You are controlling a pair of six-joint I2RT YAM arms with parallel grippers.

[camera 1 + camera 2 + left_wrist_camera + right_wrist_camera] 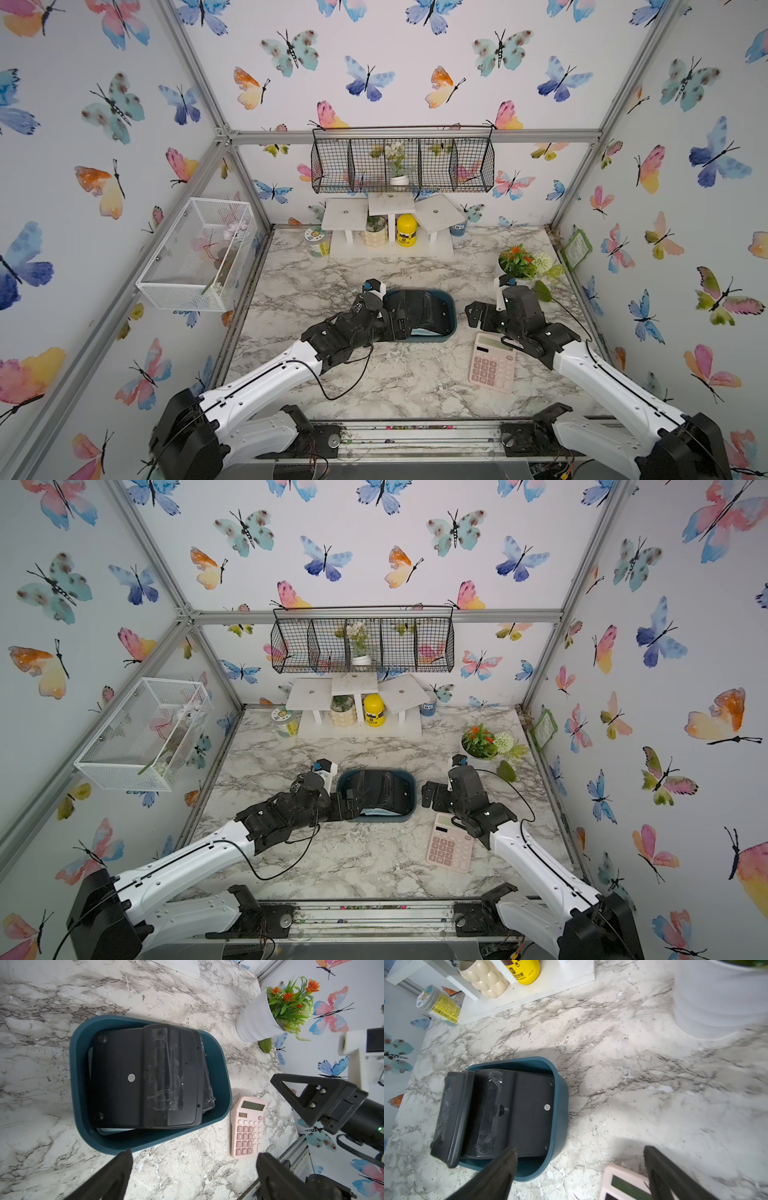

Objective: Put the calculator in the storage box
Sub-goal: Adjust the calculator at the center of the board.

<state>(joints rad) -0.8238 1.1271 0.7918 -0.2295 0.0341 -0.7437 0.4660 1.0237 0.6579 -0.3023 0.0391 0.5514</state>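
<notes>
**Pink calculator lies outside storage box**

It rests face up on the marble table, just beside the teal box. The right gripper hangs just past its display end, jaws spread. The left gripper, also spread, hovers by the box, which holds a black device.

**Colours and patterns**

The flat plastic calculator is pale pink with rose keys. The rounded plastic storage box is dark teal-blue; the flat slab inside is black. The tabletop is white marble with grey veins. The walls bear multicoloured watercolour butterflies
</notes>
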